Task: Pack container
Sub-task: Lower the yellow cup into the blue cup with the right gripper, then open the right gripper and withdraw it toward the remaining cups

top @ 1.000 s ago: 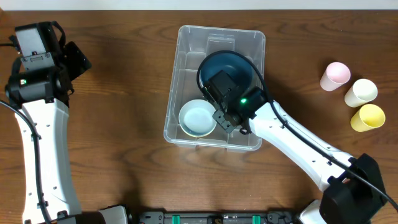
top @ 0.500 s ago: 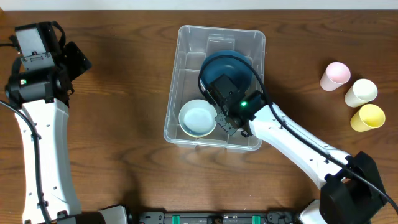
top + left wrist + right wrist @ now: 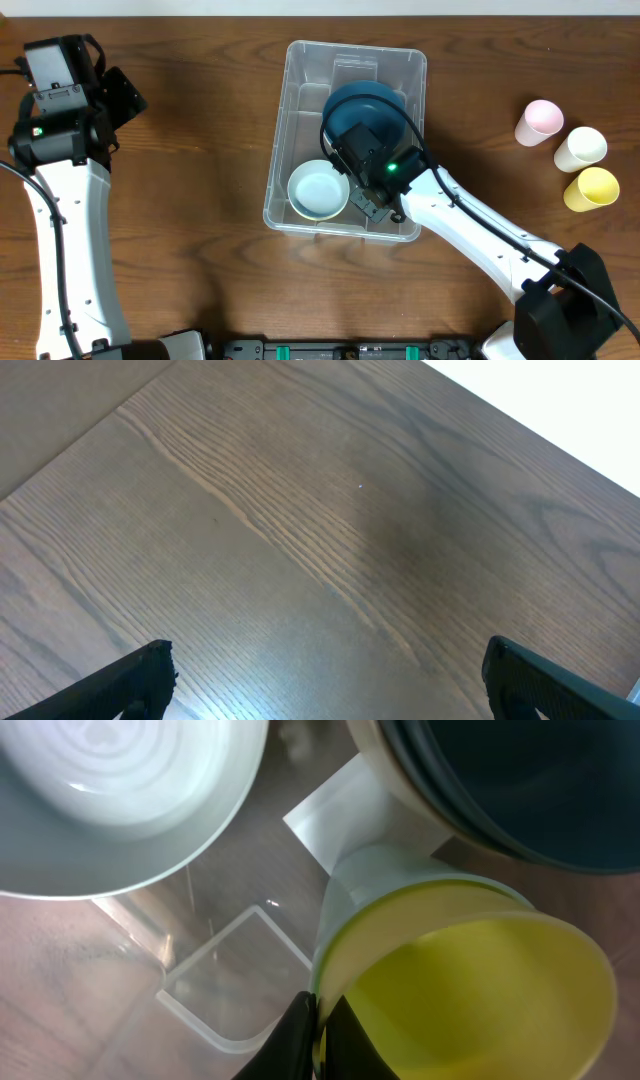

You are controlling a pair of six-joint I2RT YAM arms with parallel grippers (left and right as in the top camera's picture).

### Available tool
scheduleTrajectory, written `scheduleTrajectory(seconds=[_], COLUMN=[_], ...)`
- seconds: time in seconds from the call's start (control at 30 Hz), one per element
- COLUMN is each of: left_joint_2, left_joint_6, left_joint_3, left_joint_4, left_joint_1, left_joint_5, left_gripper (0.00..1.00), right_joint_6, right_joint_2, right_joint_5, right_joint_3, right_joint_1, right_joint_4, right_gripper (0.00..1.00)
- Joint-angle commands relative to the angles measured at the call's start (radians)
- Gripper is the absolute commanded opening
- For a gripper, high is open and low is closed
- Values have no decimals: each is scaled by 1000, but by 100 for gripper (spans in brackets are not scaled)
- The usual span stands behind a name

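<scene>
Inside the container (image 3: 300,120), the yellow cup (image 3: 470,980) pinched at its rim by the right tool (image 3: 318,1020) should be set upright beside the bowls (image 3: 318,190); the left tool (image 3: 325,680) is open.

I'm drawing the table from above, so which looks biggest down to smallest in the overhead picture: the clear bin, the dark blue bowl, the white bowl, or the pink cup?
1. Clear bin
2. Dark blue bowl, even though it is partly hidden
3. White bowl
4. Pink cup
</scene>
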Motion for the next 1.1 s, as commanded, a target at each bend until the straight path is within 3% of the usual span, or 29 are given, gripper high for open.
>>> scheduleTrajectory(seconds=[0.0, 0.13, 1.07], left_joint_2=[-8, -8, -8], left_joint_6=[10, 10, 10], left_joint_3=[18, 18, 18], left_joint_4=[-3, -3, -3], left_joint_1=[4, 4, 4], left_joint_5=[-16, -16, -16], left_gripper=[98, 98, 98], right_joint_6=[-30, -29, -38], right_joint_2=[5, 4, 1], right_joint_5=[2, 2, 1], right_joint_3=[-6, 15, 75], right_joint_1=[-4, -4, -28], right_joint_4=[-6, -32, -82], right_gripper=[5, 1, 1])
